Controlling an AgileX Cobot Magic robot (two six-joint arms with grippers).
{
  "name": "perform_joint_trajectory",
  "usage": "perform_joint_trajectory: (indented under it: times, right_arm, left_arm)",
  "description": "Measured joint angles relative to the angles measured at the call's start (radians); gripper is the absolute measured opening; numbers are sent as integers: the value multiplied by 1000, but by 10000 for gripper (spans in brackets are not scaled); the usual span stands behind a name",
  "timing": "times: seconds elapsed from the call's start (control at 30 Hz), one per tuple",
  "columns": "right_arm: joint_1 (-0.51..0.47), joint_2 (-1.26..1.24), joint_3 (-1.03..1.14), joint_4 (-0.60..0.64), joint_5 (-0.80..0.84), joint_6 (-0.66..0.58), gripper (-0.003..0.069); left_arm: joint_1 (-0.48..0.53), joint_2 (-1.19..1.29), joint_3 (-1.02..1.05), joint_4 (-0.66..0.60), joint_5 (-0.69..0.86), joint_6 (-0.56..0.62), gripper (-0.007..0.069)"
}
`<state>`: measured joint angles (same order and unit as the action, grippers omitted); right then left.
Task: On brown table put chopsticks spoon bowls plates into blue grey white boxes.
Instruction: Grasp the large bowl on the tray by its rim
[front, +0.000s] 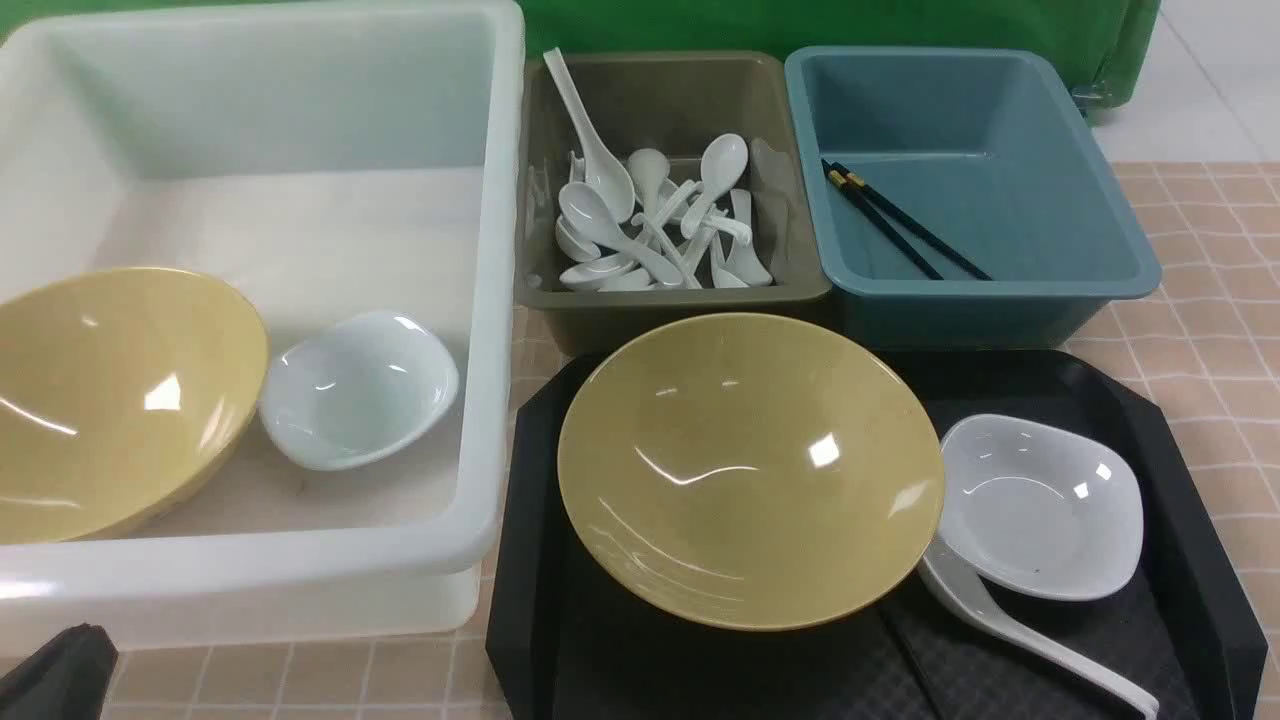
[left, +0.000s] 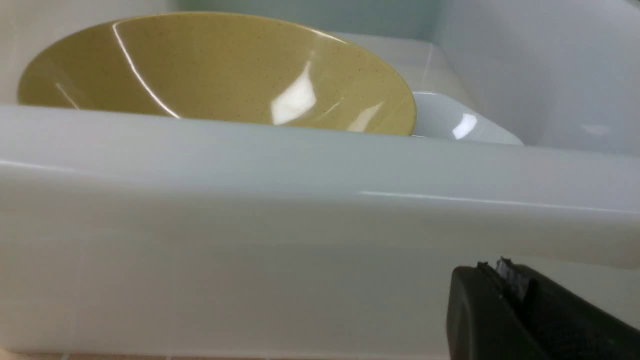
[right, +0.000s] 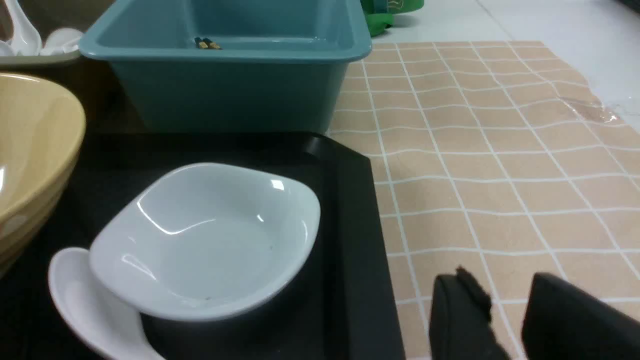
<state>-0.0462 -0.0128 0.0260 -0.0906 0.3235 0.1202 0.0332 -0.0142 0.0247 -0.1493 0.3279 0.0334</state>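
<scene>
On the black tray (front: 520, 560) sit a large yellow bowl (front: 750, 470), a small white dish (front: 1040, 505) and a white spoon (front: 1040, 640) partly under that dish. The white box (front: 480, 300) holds another yellow bowl (front: 110, 400) and a white dish (front: 360, 390). Several white spoons (front: 650, 220) lie in the grey box (front: 670, 300), and dark chopsticks (front: 900, 222) in the blue box (front: 1130, 250). My left gripper (left: 492, 266) is shut and empty, close to the white box's outer front wall (left: 250, 250). My right gripper (right: 502, 280) is open and empty over the tablecloth, beside the tray's edge (right: 360, 225).
A checked tan cloth (right: 475, 150) covers the table to the right of the tray and the blue box (right: 225, 80). The cloth's far edge gives way to white floor (right: 550, 30). Green fabric (front: 800, 25) hangs behind the boxes.
</scene>
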Motion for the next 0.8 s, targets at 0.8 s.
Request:
perform_joint_trajectory:
  times: [0.8]
  right_arm:
    - [0, 0, 0, 0, 0, 0, 237]
  left_arm:
    - [0, 0, 0, 63, -7, 46, 1]
